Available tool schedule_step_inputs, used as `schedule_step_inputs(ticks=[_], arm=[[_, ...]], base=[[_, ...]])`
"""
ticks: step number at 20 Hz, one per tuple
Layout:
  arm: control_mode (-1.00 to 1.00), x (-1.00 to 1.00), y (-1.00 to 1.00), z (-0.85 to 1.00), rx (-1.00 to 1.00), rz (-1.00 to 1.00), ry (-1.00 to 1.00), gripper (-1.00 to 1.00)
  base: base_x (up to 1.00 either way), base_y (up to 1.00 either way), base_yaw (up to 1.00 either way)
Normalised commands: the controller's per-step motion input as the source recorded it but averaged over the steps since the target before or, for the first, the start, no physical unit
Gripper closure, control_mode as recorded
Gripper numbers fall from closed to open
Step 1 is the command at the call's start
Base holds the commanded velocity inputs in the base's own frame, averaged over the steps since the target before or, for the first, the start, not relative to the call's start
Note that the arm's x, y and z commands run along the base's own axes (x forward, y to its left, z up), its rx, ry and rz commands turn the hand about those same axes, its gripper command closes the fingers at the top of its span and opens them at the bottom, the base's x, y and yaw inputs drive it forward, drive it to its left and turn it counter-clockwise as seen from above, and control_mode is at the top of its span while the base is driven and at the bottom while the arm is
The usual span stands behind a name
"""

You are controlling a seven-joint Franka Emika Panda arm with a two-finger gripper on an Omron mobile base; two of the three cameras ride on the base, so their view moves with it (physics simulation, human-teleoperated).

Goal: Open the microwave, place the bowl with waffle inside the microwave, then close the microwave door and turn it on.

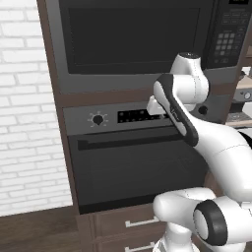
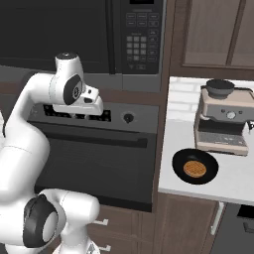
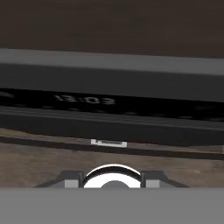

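the microwave (image 1: 142, 39) sits built into dark wood cabinetry, its door (image 1: 133, 37) shut, above the wall oven (image 1: 138, 162) whose display reads 12:03 (image 3: 85, 99). white brick wall (image 1: 24, 113) lies left. the bowl with waffle (image 2: 194, 166) rests on the white counter (image 2: 233, 178) before the coffee machine (image 2: 223, 119). my gripper (image 2: 94, 110) faces the oven panel; i cannot tell its jaw state.

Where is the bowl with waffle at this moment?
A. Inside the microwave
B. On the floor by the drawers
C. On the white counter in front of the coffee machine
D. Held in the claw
C: the bowl with waffle sits on the white counter, just in front of the coffee machine; the microwave door is shut.
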Motion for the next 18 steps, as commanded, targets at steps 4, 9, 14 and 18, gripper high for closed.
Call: schedule_step_inputs(ticks=[4, 9, 14, 18], arm=[[-1.00, -0.23, 0.00, -0.08, 0.00, 0.00, 0.00, -1.00], [-1.00, -0.55, 0.00, -0.40, 0.00, 0.00, -0.08, -1.00], [-1.00, -0.51, 0.00, -0.59, -0.01, 0.00, -0.12, -1.00], [-1.00, -0.47, 0.00, -0.58, 0.00, 0.00, -0.15, -1.00]], base=[[0.00, 0.00, 0.00], [0.00, 0.00, 0.00], [0.00, 0.00, 0.00], [0.00, 0.00, 0.00]])
